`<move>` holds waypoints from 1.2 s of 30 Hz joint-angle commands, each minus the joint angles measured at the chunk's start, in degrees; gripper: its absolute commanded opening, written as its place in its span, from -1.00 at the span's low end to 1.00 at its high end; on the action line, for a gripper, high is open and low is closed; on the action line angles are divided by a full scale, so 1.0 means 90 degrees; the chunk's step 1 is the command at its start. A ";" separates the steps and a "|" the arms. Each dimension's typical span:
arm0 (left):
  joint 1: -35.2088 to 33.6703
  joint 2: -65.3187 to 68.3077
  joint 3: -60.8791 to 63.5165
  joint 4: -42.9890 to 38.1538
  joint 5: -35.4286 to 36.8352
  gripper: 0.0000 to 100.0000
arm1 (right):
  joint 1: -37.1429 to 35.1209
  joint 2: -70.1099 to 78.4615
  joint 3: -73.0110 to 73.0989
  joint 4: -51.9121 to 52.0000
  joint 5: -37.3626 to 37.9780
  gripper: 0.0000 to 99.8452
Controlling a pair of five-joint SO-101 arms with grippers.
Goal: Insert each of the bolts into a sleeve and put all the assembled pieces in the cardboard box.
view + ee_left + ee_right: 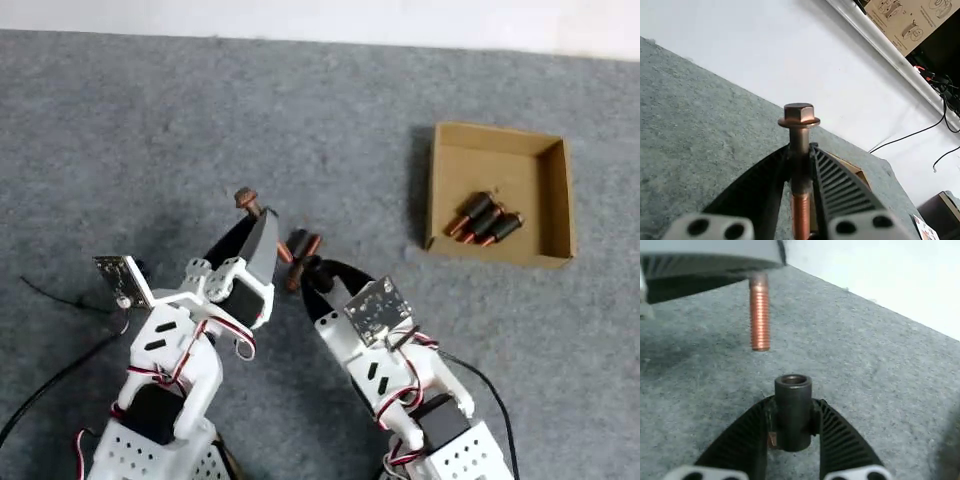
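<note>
Jaws on both arms are pinching something: the left gripper (801,150) is clamped on the shank of a copper bolt (799,122), and the right gripper (793,407) is clamped round a dark sleeve (793,390). Looking down on the grey mat (150,120), the two grippers meet low in the middle, toward 6 o'clock. The cardboard box (556,190) sits well apart at about 2 o'clock, with three assembled pieces (485,218) lying side by side in it. I'd say the step in hand is mating this bolt with this sleeve, and with three already boxed the task looks well along. From above, the bolt's long axis runs from its hex head at 11 o'clock to its threaded tip at 5 o'clock, the tip aimed toward the sleeve. In the right wrist view the sleeve has its open bore turned toward the thread, but the tip hangs apart from the mouth and a little to one side of it, not in line. The next move, as I judge it, calls for bringing tip and bore onto one line, then sliding the thread in along that axis. Any tilt between them and the tip would likely catch on the rim. After that the joined piece has to go to the box.
</note>
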 commanded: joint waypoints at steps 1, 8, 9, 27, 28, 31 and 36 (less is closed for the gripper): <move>0.0122 -0.0132 -0.0015 -0.0186 0.0020 -0.99 | -0.0073 -0.0151 0.0083 -0.0142 -0.0059 -0.99; 0.0103 -0.0132 -0.0015 -0.0186 0.0059 -0.99 | -0.0112 -0.0151 -0.0757 0.0288 -0.0049 -0.99; 0.0122 -0.0132 -0.0015 -0.0186 0.0059 -0.99 | -0.0190 -0.0151 -0.0816 0.0278 -0.0049 -0.99; 0.0884 -0.0132 0.0015 -0.0156 0.0039 -0.99 | -0.0435 -0.0151 -0.0523 0.0269 0.0381 -0.99; 0.0894 -0.0132 0.0083 -0.0176 0.0029 -0.99 | -0.0357 -0.0151 -0.0523 0.0269 0.0381 -0.99; 0.0972 -0.0132 0.0190 -0.0176 0.0029 -0.99 | -0.0132 -0.0151 -0.0523 0.0269 0.0361 -0.99; 0.1148 -0.0132 0.0308 -0.0166 0.0020 -0.99 | 0.0054 -0.0151 -0.0523 0.0269 0.0352 -0.99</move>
